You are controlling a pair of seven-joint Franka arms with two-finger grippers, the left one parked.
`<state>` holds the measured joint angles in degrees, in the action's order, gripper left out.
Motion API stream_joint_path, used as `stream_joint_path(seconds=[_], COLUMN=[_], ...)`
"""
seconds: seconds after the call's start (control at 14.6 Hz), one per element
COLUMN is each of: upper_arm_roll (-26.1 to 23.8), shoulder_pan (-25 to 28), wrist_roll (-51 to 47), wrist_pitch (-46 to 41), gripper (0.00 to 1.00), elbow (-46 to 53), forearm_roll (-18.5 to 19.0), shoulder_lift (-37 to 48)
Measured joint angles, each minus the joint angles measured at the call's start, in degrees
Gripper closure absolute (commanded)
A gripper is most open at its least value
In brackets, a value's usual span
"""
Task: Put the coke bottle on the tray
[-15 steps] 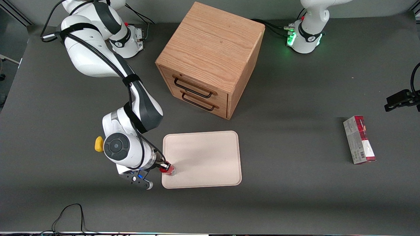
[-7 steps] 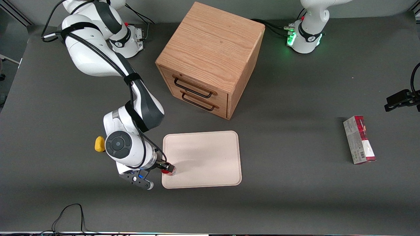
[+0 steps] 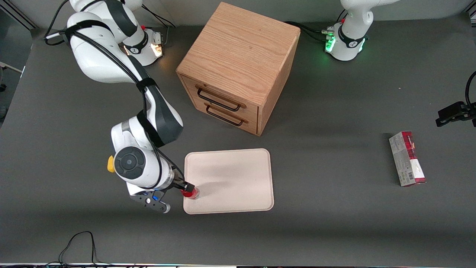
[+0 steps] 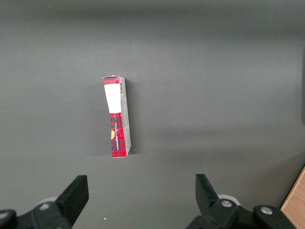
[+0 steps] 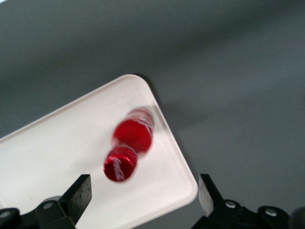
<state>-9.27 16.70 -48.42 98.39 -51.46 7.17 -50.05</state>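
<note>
The coke bottle [image 3: 190, 192] stands upright on the cream-white tray [image 3: 230, 175], at the tray corner nearest the working arm and the front camera. In the right wrist view I look down on its red cap and body [image 5: 128, 148], close to the tray's [image 5: 52, 157] rounded corner. My right gripper [image 3: 185, 187] hovers just above the bottle, open, with both dark fingers [image 5: 80, 193] spread wide and touching nothing. The bottle sits between the fingers' line and the tray's middle, free of them.
A wooden drawer cabinet [image 3: 238, 67] stands farther from the front camera than the tray. A yellow lump [image 3: 110, 164] lies beside my wrist. A red-and-grey carton [image 3: 407, 158] lies toward the parked arm's end and shows in the left wrist view [image 4: 116, 119].
My wrist has shifted a little away from the tray, toward the working arm's end. The bottle stays standing in the same spot on the tray.
</note>
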Motion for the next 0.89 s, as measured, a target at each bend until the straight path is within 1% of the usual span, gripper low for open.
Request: stream_joint_path(seconds=[0.07,0.21,0.34,0.62,0.68,0.89], upper_arm_roll=[0.0,0.2,0.3,0.6,1.3,6.3], shoulder_pan=[-0.3,-1.6,-4.3,-12.0,-13.1,-13.3], wrist_roll=[1.7,8.5,15.5,31.3,34.4,42.8], wrist_pitch=[-3.1,-9.1,-10.9,-10.8,-10.3,-6.6], gripper=[0.00,0.00,0.00,0.00,0.00,0.00], elbow=[0.0,-1.2,-6.3,-23.7,-28.2,-42.4], forearm_roll=[0.0,0.0,-0.4,-2.2,-2.4,-4.1], shoulder_lift=[1.3,5.0,11.2,27.3,31.3,43.8])
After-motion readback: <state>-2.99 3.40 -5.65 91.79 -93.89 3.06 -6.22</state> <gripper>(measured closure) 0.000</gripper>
